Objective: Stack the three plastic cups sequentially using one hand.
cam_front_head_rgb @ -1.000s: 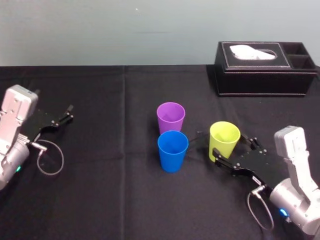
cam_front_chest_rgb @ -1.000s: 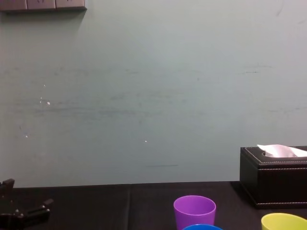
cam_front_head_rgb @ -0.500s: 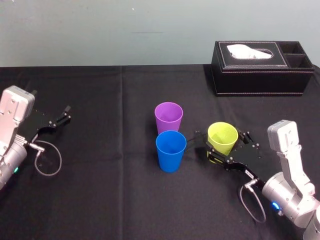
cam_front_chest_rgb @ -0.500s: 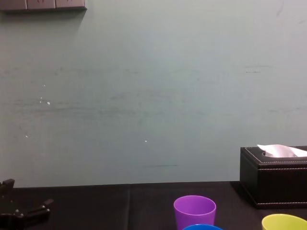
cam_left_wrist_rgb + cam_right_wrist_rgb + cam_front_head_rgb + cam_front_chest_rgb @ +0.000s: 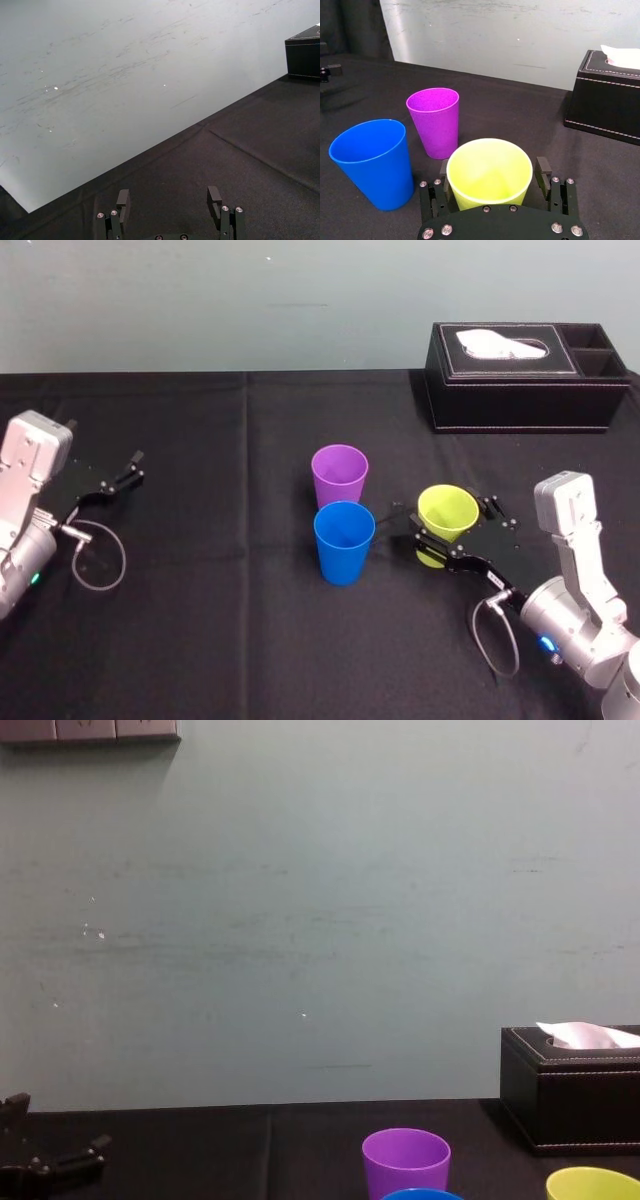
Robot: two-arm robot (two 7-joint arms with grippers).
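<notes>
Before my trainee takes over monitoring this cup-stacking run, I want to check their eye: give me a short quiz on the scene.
1. Fill in: the left gripper, parked at far left, has its fingers ___.
2. True or false: the blue cup stands nearer the robot than the purple cup.
3. The right gripper has its fingers either side of which cup? A purple, B blue, C yellow-green cup.
Key: 1 open; 2 true; 3 C.

2 silver wrists point(image 5: 572, 540), black jaws, looped grey cables point(image 5: 124, 555), silver screws point(image 5: 483, 208).
</notes>
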